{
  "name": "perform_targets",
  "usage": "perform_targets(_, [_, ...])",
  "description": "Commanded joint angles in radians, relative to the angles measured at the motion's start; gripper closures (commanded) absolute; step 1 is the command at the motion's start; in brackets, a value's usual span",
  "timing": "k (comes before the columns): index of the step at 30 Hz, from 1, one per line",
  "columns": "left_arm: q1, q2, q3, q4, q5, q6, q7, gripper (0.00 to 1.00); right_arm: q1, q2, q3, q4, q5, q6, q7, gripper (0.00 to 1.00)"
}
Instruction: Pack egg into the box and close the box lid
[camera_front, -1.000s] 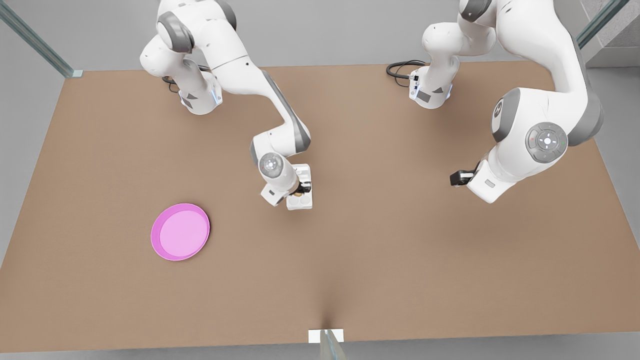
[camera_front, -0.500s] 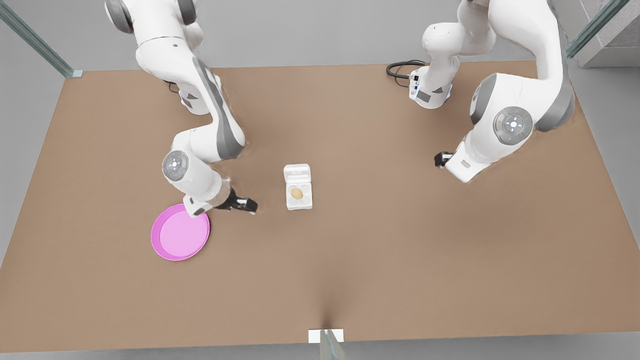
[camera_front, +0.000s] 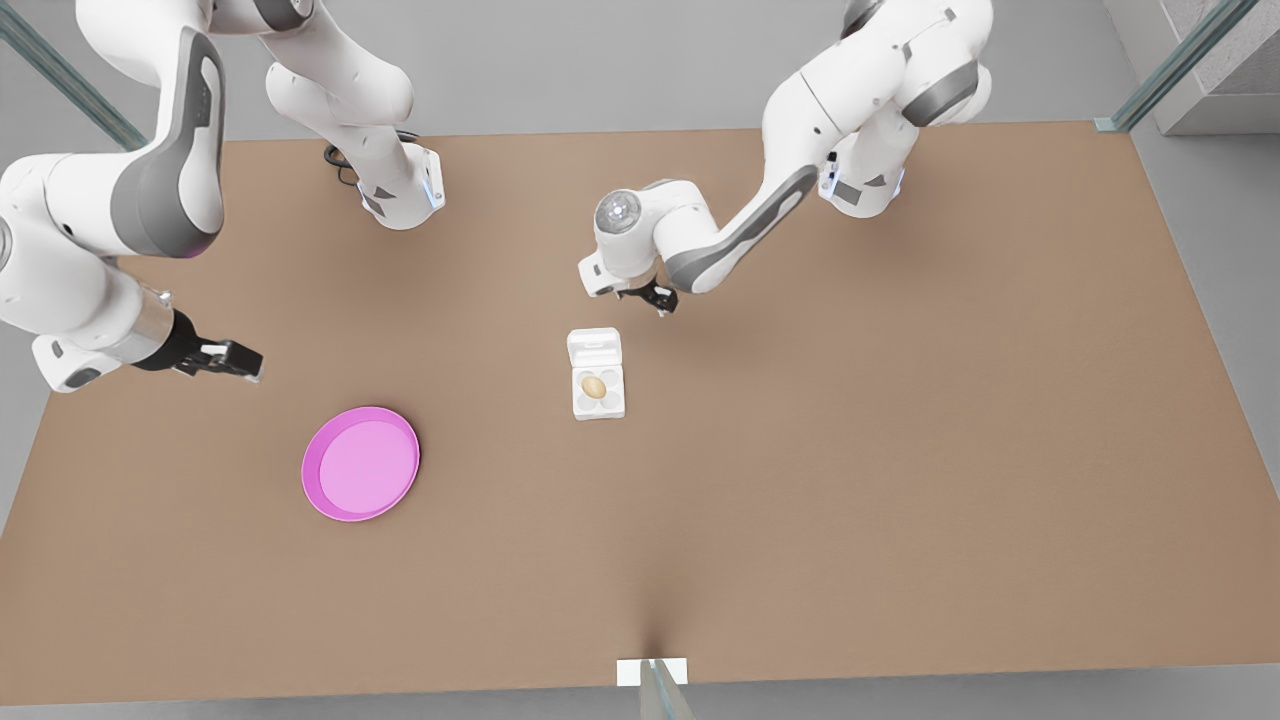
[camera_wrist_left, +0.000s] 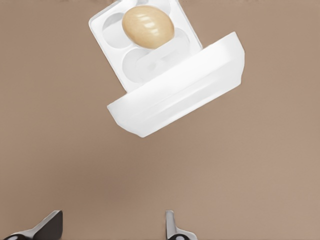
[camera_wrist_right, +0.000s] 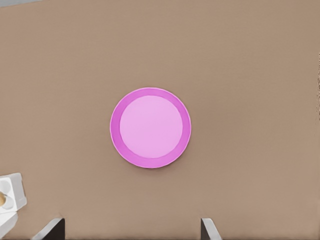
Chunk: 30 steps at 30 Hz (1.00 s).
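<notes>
Egg (camera_front: 594, 387) in box (camera_front: 598, 401), box lid (camera_front: 594, 347) raised, left gripper (camera_front: 657, 300) spread beside it, right gripper (camera_front: 232, 360) spread far off.

The egg (camera_wrist_left: 148, 26) looked smooth and tan with a soft sheen. Around it, the box (camera_wrist_left: 145, 47) and the box lid (camera_wrist_left: 180, 95) seemed moulded matt white plastic. Beneath the box, the table (camera_front: 800, 480) was matt brown; the plate (camera_wrist_right: 150, 127) appeared smooth pink plastic.

Pink plate (camera_wrist_right: 150, 127) on brown table (camera_wrist_right: 250, 65); box (camera_wrist_right: 11, 197) at edge
</notes>
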Motion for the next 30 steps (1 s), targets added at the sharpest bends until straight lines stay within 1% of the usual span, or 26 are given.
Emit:
perform_targets(1, [-0.014,0.056,0.011,0.02,0.189,0.22,-0.823,0.0,-0.003,0.024,0.005,0.04,-0.008,-0.057,-0.192,0.0])
perform_targets(3, [-0.108,0.065,0.09,0.058,0.187,0.221,-0.846,0.0,-0.012,0.018,0.005,0.047,-0.009,0.035,-0.197,0.0])
perform_targets(5, [-0.103,0.085,0.1,0.089,0.189,0.22,-0.843,0.0,0.0,-0.025,0.009,0.045,-0.011,-0.026,-0.194,0.0])
perform_targets(8, [-0.097,0.096,0.127,0.141,0.19,0.215,-0.831,0.0,-0.012,-0.027,0.008,0.045,-0.012,-0.029,-0.192,0.0])
perform_targets(12, [-0.082,0.09,0.129,0.173,0.189,0.203,-0.8,0.0,-0.012,-0.028,0.003,0.045,-0.014,-0.031,-0.194,0.0])
perform_targets(13, [-0.068,0.089,0.129,0.198,0.189,0.194,-0.797,0.0,-0.011,-0.03,0.009,0.045,-0.014,-0.035,-0.192,0.0])
perform_targets(16, [-0.01,0.089,0.129,0.202,0.187,0.182,-0.722,0.0,-0.012,-0.028,0.006,0.04,-0.014,-0.046,-0.192,0.0])
perform_targets(17, [0.056,0.056,0.115,0.228,0.172,0.076,-0.615,0.0,-0.009,-0.021,0.008,0.04,-0.014,-0.041,-0.188,0.0])
perform_targets(18, [0.159,-0.016,0.089,0.235,0.171,-0.048,-0.517,0.0,-0.006,-0.019,0.008,0.036,-0.014,-0.038,-0.188,0.0])
perform_targets(19, [0.384,-0.097,0.005,0.242,0.135,-0.215,-0.244,0.0,0.001,-0.019,0.008,0.034,-0.014,-0.038,-0.185,0.0])
perform_targets(20, [0.636,-0.119,-0.089,0.308,0.137,-0.351,0.134,0.0,-0.003,-0.017,0.008,0.034,-0.014,-0.038,-0.185,0.0])
perform_targets(21, [0.755,-0.125,-0.103,0.337,0.062,-0.447,0.357,0.0,-0.003,-0.017,0.008,0.033,-0.014,-0.038,-0.185,0.0])
perform_targets(22, [0.88,-0.135,-0.158,0.351,-0.014,-0.506,0.405,0.0,0.0,-0.017,0.008,0.034,-0.014,-0.037,-0.183,0.0])
perform_targets(23, [0.592,-0.154,0.236,0.49,-0.179,-0.637,0.588,0.0,-0.003,-0.017,0.008,0.034,-0.014,-0.037,-0.185,0.0])
perform_targets(24, [0.467,-0.331,0.54,0.408,-0.552,-0.685,0.677,0.0,0.0,-0.017,0.006,0.033,-0.015,-0.037,-0.183,0.0])
perform_targets(25, [0.463,-0.669,0.528,-0.024,-0.501,-0.437,0.679,0.0,-0.002,-0.017,0.008,0.033,-0.015,-0.034,-0.183,0.0])
perform_targets(26, [0.463,-0.65,0.528,0.044,-0.501,-0.492,0.675,0.0,-0.002,-0.019,0.008,0.033,-0.015,-0.032,-0.183,0.0])
perform_targets(27, [0.452,-0.566,0.528,0.167,-0.501,-0.585,0.662,0.0,-0.008,-0.019,0.006,0.031,-0.015,-0.028,-0.182,0.0])
perform_targets(29, [0.446,-0.559,0.526,0.175,-0.501,-0.593,0.66,0.0,-0.017,-0.024,0.006,0.017,-0.015,-0.023,-0.18,0.0])
perform_targets(30, [0.437,-0.55,0.526,0.175,-0.501,-0.593,0.66,0.0,-0.028,-0.045,0.008,-0.021,-0.015,0.018,-0.18,0.0])
